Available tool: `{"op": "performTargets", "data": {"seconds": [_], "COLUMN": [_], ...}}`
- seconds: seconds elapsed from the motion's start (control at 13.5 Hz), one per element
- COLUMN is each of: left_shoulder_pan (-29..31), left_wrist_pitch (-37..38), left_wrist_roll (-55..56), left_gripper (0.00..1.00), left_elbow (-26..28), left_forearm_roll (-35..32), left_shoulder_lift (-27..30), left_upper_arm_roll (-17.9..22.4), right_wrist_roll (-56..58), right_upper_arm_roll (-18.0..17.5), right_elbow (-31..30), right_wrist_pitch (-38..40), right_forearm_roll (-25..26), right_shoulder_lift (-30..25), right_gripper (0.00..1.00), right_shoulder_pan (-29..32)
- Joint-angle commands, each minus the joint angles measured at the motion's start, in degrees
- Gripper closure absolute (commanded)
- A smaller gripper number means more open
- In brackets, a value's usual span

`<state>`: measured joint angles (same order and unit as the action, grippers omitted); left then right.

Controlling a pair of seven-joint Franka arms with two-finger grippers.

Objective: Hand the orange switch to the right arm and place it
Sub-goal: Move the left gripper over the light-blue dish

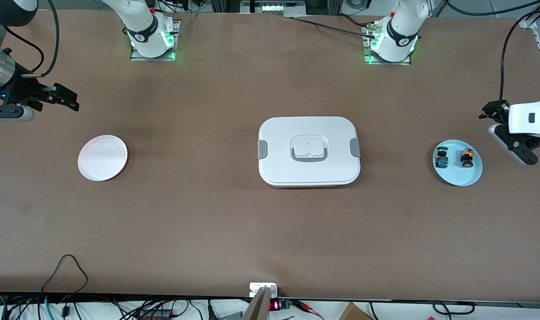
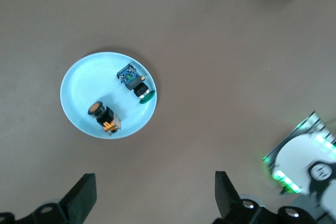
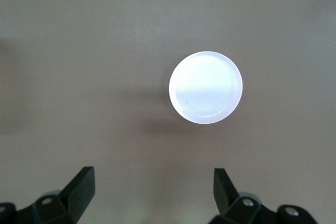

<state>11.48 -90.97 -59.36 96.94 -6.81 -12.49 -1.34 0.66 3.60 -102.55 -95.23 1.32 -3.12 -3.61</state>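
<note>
Front view: white lidded box (image 1: 309,151) mid-tabletop (image 1: 270,222) as landmark. Toward left arm's end from box, blue plate (image 1: 458,177) holds orange switch (image 1: 466,158) beside green-topped switch (image 1: 441,158). Left end effector (image 1: 507,133) hangs near plate; right end effector (image 1: 61,98) waits near white plate (image 1: 102,158) at right arm's end.

Left wrist view: left end effector (image 2: 152,192) fingers apart, empty; orange switch (image 2: 104,117) lying on its side. Pickup not begun; next move likely descent over switch.

Right wrist view: right end effector (image 3: 152,190) fingers apart, white plate (image 3: 206,87) bare.

Brown table (image 1: 207,213). Light-blue plate (image 1: 457,175) below left gripper (image 2: 152,195): orange switch (image 1: 466,158), orange cap, black body, gold terminals; other switch (image 1: 441,158) green cap, blue body. White plate (image 3: 206,87) below right gripper (image 3: 152,192). White lidded box (image 1: 309,151), grey latches. Grippers black.
</note>
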Motion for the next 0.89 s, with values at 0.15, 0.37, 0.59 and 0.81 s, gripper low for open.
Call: {"op": "performTargets", "data": {"seconds": [0.15,0.37,0.59,0.81], "left_shoulder_pan": [4.76,7.14,8.74,9.17], "left_wrist_pitch": [-9.63,-14.66,-19.13,-23.36], "left_wrist_roll": [-28.91,-38.1,-43.98,-47.67], "left_gripper": [0.01,0.01,0.01,0.01], "left_elbow": [0.7,4.03,7.1,10.45], "left_forearm_roll": [-2.15,-1.89,-1.19,0.22], "left_shoulder_lift": [-3.41,-4.21,-4.73,-4.65], "left_upper_arm_roll": [-0.16,-0.33,-0.77,-0.77], "right_wrist_roll": [0.48,0.48,0.39,0.22], "right_upper_arm_roll": [-0.26,-0.17,-0.17,-0.17], "right_elbow": [1.65,1.65,1.65,1.57], "right_wrist_pitch": [1.37,1.45,1.45,1.45], "right_forearm_roll": [-0.17,-0.17,-0.17,-0.17], "right_shoulder_lift": [0.83,0.92,1.27,1.54], "right_gripper": [0.0,0.0,0.0,0.0], "right_shoulder_pan": [0.88,0.71,0.89,0.89]}}
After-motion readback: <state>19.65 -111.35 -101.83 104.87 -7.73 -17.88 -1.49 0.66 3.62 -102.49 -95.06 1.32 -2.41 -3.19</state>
